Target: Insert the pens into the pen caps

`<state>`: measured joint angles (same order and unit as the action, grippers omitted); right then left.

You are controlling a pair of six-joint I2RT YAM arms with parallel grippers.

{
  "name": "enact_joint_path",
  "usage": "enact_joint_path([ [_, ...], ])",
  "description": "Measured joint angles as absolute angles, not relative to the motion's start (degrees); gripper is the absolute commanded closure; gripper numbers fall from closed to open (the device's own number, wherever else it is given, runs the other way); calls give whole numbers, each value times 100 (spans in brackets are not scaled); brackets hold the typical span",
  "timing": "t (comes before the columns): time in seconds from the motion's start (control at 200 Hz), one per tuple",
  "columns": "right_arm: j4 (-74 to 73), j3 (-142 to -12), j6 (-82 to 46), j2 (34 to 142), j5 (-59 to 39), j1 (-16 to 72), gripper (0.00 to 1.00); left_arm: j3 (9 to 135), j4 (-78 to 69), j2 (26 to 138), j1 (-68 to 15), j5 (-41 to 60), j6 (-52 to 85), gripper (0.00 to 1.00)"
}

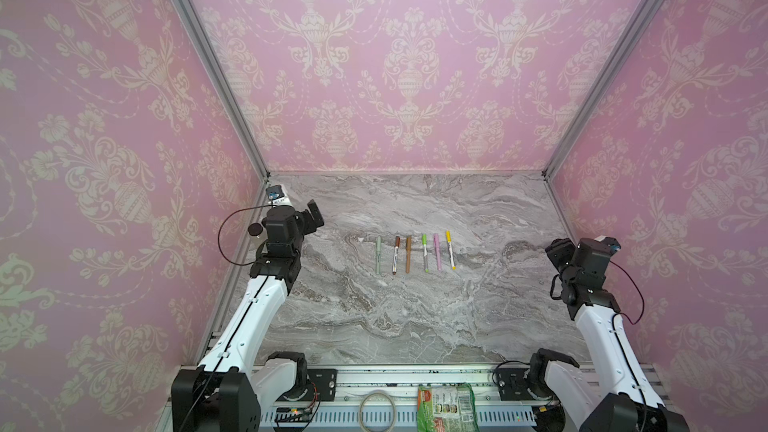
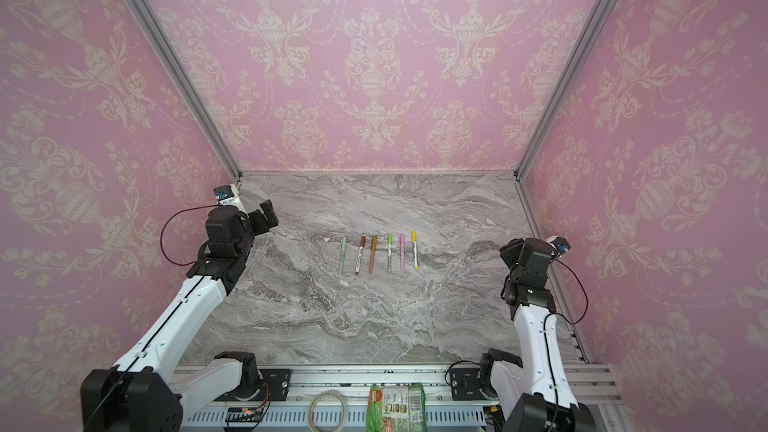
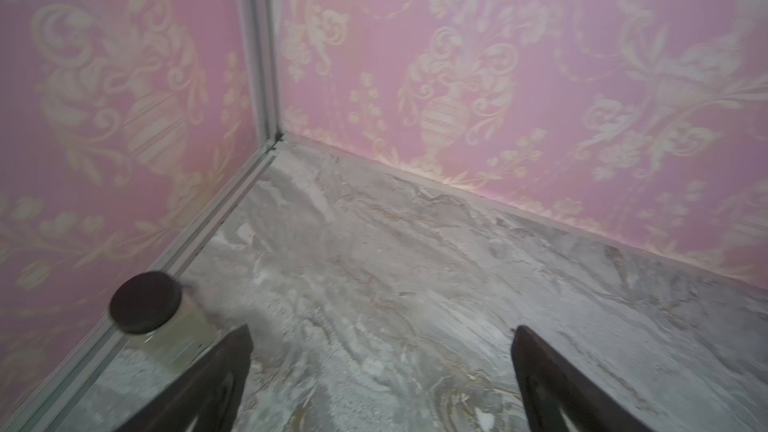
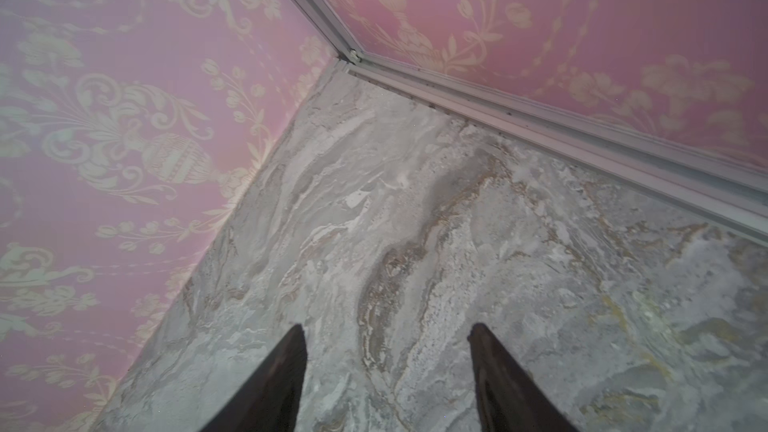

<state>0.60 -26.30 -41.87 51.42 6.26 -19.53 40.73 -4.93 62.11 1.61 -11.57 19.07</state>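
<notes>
Currently: both grippers open, pens in a row mid-table

Counted six pens at the middle of the marble table, laid side by side without touching. Long axes run from the table's near edge toward its far edge.

Logged from the table's left side to its right:
- sage green pen
- white pen with brown cap
- brown pen
- white pen with bright green cap
- pink pen
- white pen with yellow cap

Saw pen caps seated on the far ends of the three white barrels. Cannot tell a cap joint on the three single-coloured pens, too small in both top views.

Found left gripper raised near the table's left edge, toward its far-left corner. Jaws spread wide, with only bare marble between the fingers in the left wrist view. Noted a small jar with a dark lid at the table's left edge, just beside one finger there.

Found right gripper above the table's right edge. Jaws apart, gripping nothing, with only marble between them in the right wrist view.

Placed both grippers at the table's sides, well apart from the row at its middle.

Spotted a green packet and a pale ring on the rail past the table's near edge.
</notes>
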Motion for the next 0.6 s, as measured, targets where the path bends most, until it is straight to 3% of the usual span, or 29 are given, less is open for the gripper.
enact_joint_path([
  [0.24,-2196,-880,-3660,5699,1074,-1879,36,2694,-1288,6316,622,-1758,2064,1],
  [0.6,-5636,-950,-1817,8178,1203,-425,34,2123,-3527,8313,622,-1651,1509,1],
])
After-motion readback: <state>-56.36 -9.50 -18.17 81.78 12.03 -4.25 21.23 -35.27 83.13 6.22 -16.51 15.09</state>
